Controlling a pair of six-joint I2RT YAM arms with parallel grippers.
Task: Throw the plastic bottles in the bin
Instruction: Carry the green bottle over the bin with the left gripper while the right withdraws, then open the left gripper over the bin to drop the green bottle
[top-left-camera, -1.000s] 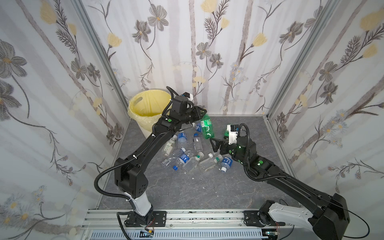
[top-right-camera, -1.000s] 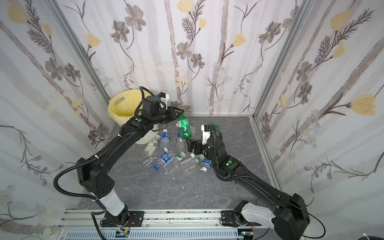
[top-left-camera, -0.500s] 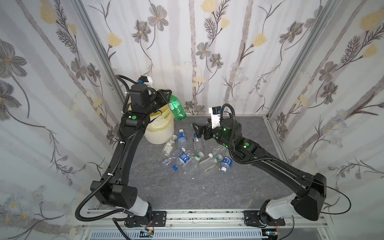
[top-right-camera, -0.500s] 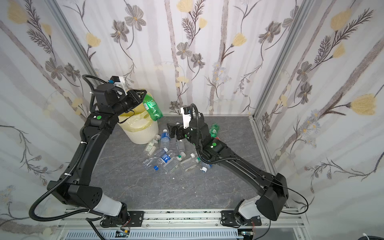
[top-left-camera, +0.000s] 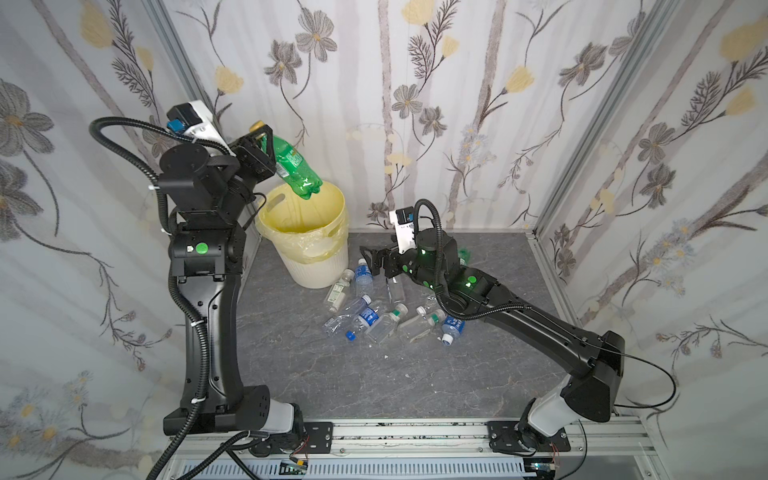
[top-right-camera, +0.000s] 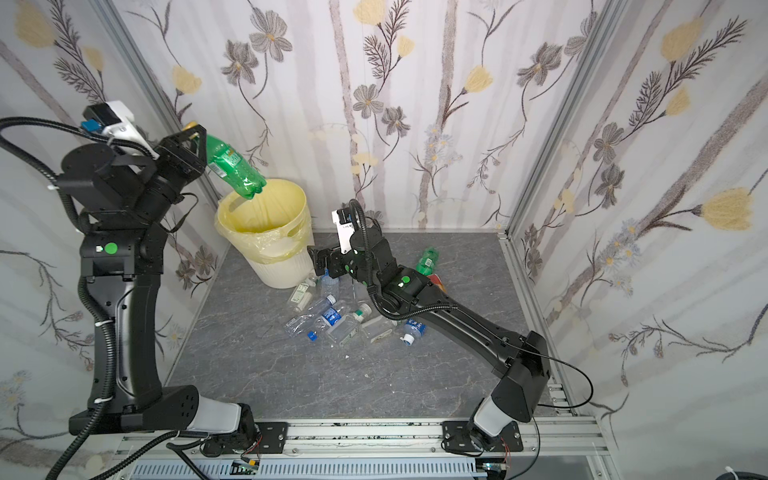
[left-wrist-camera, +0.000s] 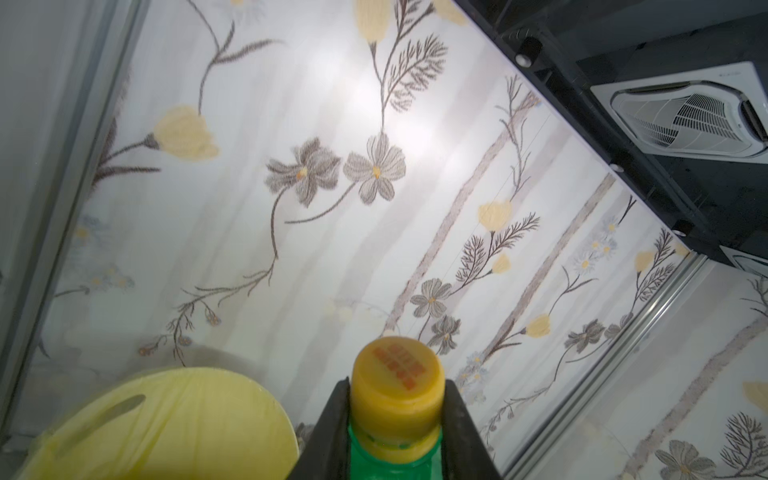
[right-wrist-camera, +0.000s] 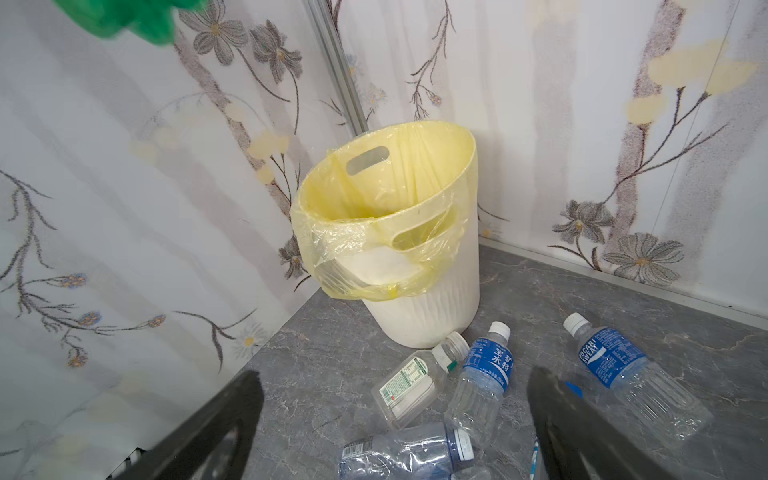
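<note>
Left wrist view has the left claw (left-wrist-camera: 395, 401) pinching a green bottle (left-wrist-camera: 392, 455) at the neck, with one finger (left-wrist-camera: 328, 436) on each side just under the yellow cap (left-wrist-camera: 397, 374). That looks like the best place to hold it. The neck and cap are the stiff parts, and the cap's rim gives a ledge that should stop a smooth bottle sliding out.

In both top views the green bottle (top-left-camera: 296, 166) (top-right-camera: 232, 166) hangs tilted with its base downward, over the open mouth of the bin (top-left-camera: 320, 270) (top-right-camera: 282, 274) and well above the bag lining. It looks empty, so probably light and thin-walled. A squeeze on the body would likely dent it.

The right claw (right-wrist-camera: 392, 376) is spread wide and holds nothing. It sits low over the loose bottles (top-left-camera: 374, 316) lying on the worktop (top-left-camera: 311, 374) beside the bin. These clear bottles look just as light and slick, and being round and on their sides they may roll when nudged. A grip across the neck or the labelled waist seems safest.
</note>
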